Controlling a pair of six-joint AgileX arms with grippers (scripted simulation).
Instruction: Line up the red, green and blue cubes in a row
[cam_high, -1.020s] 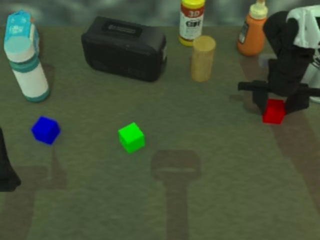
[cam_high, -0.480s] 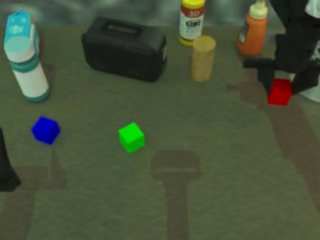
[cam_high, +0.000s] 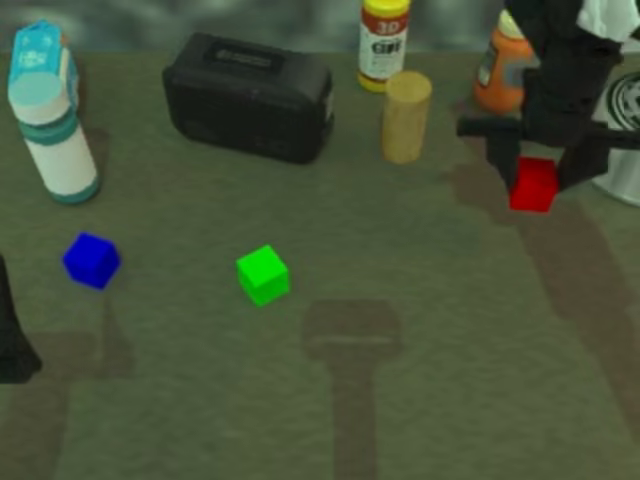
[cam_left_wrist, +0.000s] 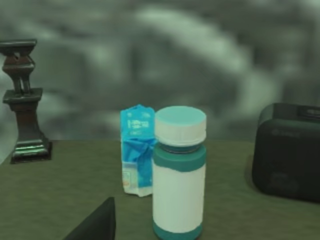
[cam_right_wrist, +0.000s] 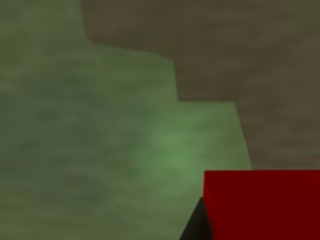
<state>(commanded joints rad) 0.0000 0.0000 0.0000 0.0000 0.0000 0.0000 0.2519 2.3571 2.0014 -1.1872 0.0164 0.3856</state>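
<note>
Since a second ago the right gripper (cam_high: 532, 178) has carried the red cube (cam_high: 531, 185) toward the desk's far edge and then a little leftward; it is clamped on the cube, which hangs above the desk (cam_high: 400, 400) near the far right corner, in front of the orange bottle (cam_high: 497, 68). Nothing else has shifted. Along the far edge stand a black box (cam_high: 250, 95), left of centre, and a yellow bottle (cam_high: 384, 40), with a tan cylinder (cam_high: 406, 117) just in front of the bottle. A white bottle with a teal cap (cam_high: 50, 135) stands near the far left corner, a blue carton (cam_left_wrist: 137, 150) close behind it. My left arm (cam_high: 12, 345) is parked at the left edge; I cannot tell how its fingers stand. The green cube (cam_high: 263, 275) rests left of the desk's centre, and the blue cube (cam_high: 91, 260) lies near the left edge, well apart from it.
</note>
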